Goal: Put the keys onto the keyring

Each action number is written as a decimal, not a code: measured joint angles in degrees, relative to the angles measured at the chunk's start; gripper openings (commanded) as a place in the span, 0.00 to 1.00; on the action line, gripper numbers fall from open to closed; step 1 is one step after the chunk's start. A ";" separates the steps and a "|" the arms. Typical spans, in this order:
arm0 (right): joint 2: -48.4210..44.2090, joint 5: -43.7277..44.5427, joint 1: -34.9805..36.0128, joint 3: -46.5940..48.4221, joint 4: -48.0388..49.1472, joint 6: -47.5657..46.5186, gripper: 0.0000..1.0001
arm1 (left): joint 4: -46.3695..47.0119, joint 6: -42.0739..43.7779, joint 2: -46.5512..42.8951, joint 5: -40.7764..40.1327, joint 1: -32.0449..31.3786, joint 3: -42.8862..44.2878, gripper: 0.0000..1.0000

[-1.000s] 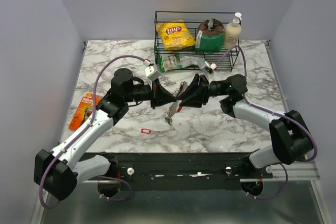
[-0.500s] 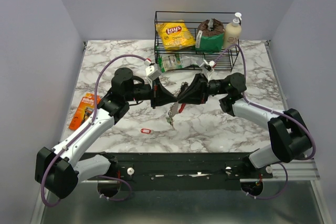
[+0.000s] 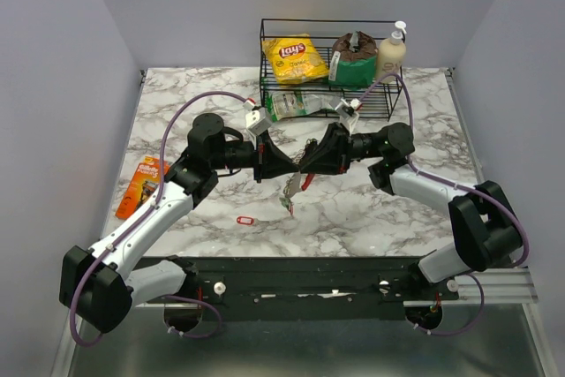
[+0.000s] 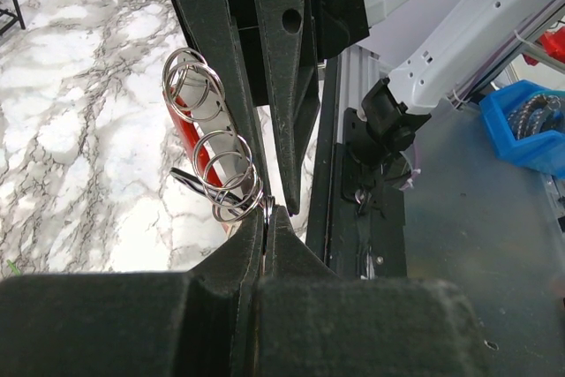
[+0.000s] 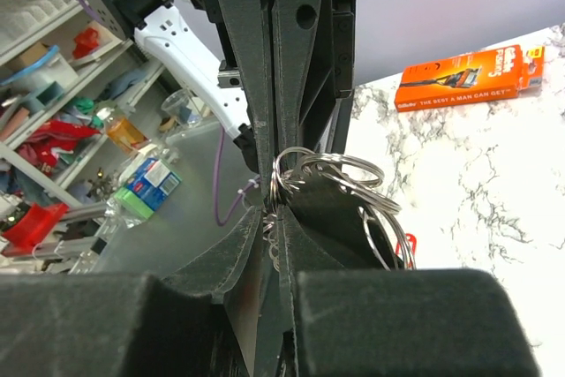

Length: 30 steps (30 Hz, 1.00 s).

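Red-tagged key (image 3: 245, 220) lies loose on the counter (image 3: 177, 121). Left fingers (image 4: 275, 245) are clamped shut on the keyring (image 4: 231, 184), mid-air at centre. Right fingers (image 5: 260, 231) are nearly closed on the same coils. We judge we're steadying the ring; next we need a coil pried open for threading.

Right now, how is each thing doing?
left fingers, shut on keyring
right fingers, shut on keyring
keyring, in the air, pinched from both sides
keys, dangling below the keyring
red tag, lying flat on table
razor pack, lying flat, table's left edge
bottle, upright in basket
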 measured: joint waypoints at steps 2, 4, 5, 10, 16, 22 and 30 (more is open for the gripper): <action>0.33 -0.07 -0.04 0.02 0.50 1.01 0.20 | 0.00 0.00 0.11 0.07 0.00 0.00 0.00; 0.94 -0.42 -0.11 0.31 1.27 2.21 0.17 | -0.04 0.00 0.22 0.09 0.00 0.02 0.00; 1.29 -0.57 -0.13 0.50 1.57 2.71 0.15 | -0.04 0.02 0.28 0.09 0.00 0.02 0.00; 2.34 -0.90 -0.31 0.87 2.67 5.05 0.04 | -0.22 0.26 0.39 0.13 -0.02 0.04 0.00; 2.36 -1.03 -0.46 1.09 2.95 6.01 0.01 | -1.42 0.94 0.59 0.11 -0.33 1.01 0.00; 2.34 -1.42 -0.44 1.16 3.04 5.90 0.01 | -4.02 3.34 0.68 -0.31 -0.70 1.99 0.27; 1.33 2.03 0.50 1.16 4.39 4.81 0.01 | -6.62 4.61 0.59 -0.11 -2.84 2.08 0.42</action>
